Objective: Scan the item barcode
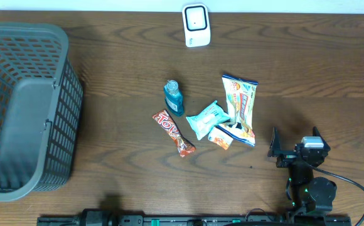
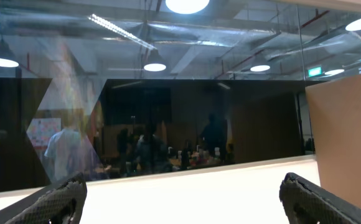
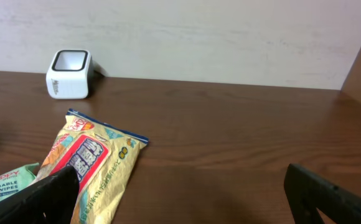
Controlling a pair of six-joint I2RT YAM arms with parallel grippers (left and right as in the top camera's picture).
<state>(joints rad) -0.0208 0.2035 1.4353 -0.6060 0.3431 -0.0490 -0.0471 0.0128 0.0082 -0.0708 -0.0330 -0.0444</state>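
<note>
The white barcode scanner (image 1: 196, 25) stands at the table's far edge, also in the right wrist view as scanner (image 3: 69, 74). The items lie mid-table: a yellow snack bag (image 1: 240, 103), a teal wipes pack (image 1: 207, 118), a blue bottle (image 1: 173, 97), a red candy bar (image 1: 173, 132) and a small orange packet (image 1: 220, 137). My right gripper (image 1: 295, 140) hovers open just right of the pile, with nothing between its fingers. In its view the gripper (image 3: 183, 205) faces the snack bag (image 3: 96, 168) and wipes pack (image 3: 6, 180). My left gripper (image 2: 183, 202) is open and empty, facing ceiling lights and a dark window.
A large grey mesh basket (image 1: 69, 94) fills the table's left side. Bare brown wood lies between the pile and the scanner. A pale wall (image 3: 199, 37) runs behind the table's far edge. Only a bit of the left arm shows in the overhead view.
</note>
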